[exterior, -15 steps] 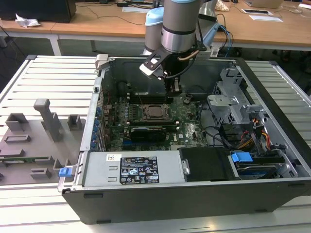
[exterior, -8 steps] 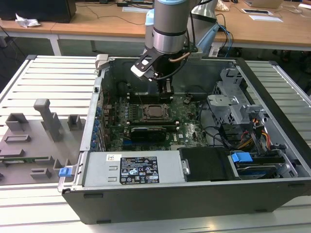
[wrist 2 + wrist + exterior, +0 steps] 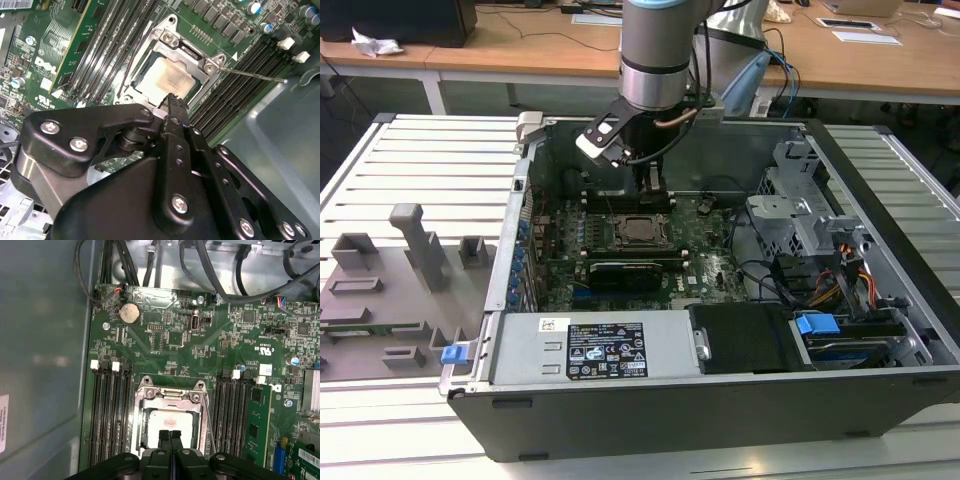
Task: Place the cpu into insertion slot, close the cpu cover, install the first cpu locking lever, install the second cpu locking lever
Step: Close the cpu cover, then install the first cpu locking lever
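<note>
Gripper [image 3: 170,436] fingers pinched together, empty, just above cpu [image 3: 167,421]; cpu cover [image 3: 170,395] frames chip, exterior view's centre.

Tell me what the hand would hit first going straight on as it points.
Most likely the chip, near its edge beside the silver cover frame; the hand hangs right over it. Depth is unclear, so the frame could come first.

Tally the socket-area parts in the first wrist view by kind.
Silvery-tan square cpu chip: 1
Silver square metal cpu cover frame: 1
Round silver coin cell: 1
Black end effector: 1
Total: 4
</note>
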`<control>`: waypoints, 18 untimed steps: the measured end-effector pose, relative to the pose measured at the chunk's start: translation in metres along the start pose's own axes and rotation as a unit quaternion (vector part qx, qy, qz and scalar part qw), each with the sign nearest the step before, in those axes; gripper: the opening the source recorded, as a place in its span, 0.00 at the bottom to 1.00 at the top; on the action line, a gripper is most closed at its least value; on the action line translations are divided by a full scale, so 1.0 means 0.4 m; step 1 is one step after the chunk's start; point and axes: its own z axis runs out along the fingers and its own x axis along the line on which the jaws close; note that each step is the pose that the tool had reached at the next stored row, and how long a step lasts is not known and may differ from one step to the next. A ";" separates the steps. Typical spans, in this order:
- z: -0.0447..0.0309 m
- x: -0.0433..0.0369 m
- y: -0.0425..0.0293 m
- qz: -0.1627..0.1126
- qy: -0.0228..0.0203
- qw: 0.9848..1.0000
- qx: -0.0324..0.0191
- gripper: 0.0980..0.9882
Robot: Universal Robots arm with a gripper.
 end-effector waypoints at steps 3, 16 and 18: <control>0.000 0.000 -0.004 0.000 0.000 1.000 0.000 0.01; -0.066 0.001 -0.011 0.000 -0.001 1.000 0.001 0.01; -0.088 0.001 -0.011 0.000 -0.001 1.000 0.001 0.01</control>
